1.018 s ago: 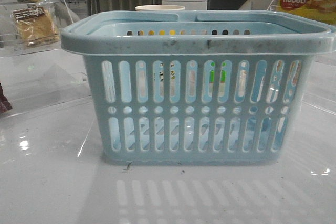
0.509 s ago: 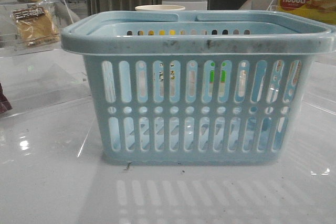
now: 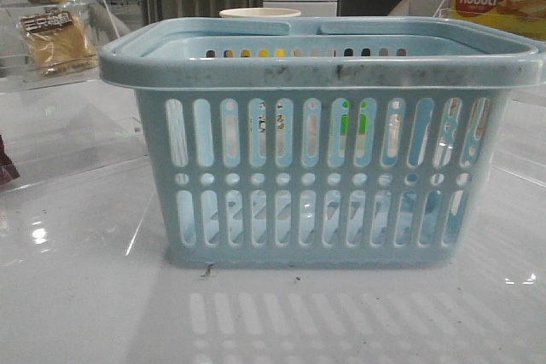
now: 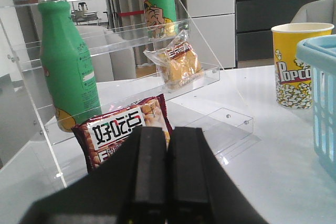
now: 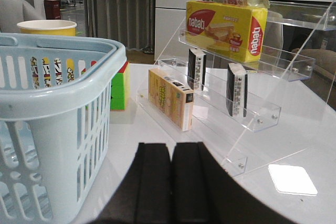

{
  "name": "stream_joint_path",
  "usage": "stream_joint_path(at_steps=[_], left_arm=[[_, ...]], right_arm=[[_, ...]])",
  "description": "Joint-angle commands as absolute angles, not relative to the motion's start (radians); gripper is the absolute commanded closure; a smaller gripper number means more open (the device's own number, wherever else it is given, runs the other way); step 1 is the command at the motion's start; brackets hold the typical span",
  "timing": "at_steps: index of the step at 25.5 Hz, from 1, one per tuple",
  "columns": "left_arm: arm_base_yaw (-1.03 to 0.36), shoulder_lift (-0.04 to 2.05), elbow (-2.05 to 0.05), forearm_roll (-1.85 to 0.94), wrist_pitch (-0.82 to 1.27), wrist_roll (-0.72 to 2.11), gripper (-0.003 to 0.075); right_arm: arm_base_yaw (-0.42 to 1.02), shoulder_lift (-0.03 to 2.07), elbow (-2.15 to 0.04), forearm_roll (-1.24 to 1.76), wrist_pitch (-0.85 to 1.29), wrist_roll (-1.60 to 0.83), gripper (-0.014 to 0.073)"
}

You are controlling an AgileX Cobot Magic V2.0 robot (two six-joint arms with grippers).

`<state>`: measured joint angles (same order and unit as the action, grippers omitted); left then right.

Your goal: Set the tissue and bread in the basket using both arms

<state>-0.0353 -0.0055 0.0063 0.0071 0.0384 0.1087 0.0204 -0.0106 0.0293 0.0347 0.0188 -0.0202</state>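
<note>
The light-blue slotted basket (image 3: 320,138) stands mid-table; its edge shows in the left wrist view (image 4: 321,72) and it fills one side of the right wrist view (image 5: 52,114). The bread (image 4: 178,65), golden in a clear packet with a dark label, lies on a step of a clear acrylic shelf, and in the front view (image 3: 58,40) sits far left. Two small whitish packs with black markings, the tissue (image 5: 236,88) and a second one (image 5: 197,69), stand on the right acrylic shelf. My left gripper (image 4: 167,145) is shut and empty, short of the bread. My right gripper (image 5: 171,156) is shut and empty beside the basket.
A green bottle (image 4: 65,66) stands on the left shelf beside the bread, and a red snack bag (image 4: 123,129) on the step below. A popcorn cup (image 4: 296,64) stands behind the basket. The nabati box (image 5: 226,27), a yellowish box (image 5: 170,98) and a green-yellow package (image 5: 119,87) are on the right.
</note>
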Motion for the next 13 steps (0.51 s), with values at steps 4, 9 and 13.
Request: stream_joint_path(at_steps=[4, 9, 13], left_arm=[[-0.037, -0.023, 0.007, 0.0, -0.05, 0.107, 0.0629], [-0.037, -0.023, 0.007, 0.0, -0.054, 0.107, 0.0629], [-0.037, -0.023, -0.004, 0.026, -0.089, 0.107, 0.0629]], right_arm=[[0.014, -0.029, 0.03, 0.032, -0.08, -0.023, 0.054], [0.014, -0.029, 0.029, 0.032, -0.106, -0.023, 0.054], [0.015, -0.029, 0.002, 0.034, -0.087, -0.023, 0.054]])
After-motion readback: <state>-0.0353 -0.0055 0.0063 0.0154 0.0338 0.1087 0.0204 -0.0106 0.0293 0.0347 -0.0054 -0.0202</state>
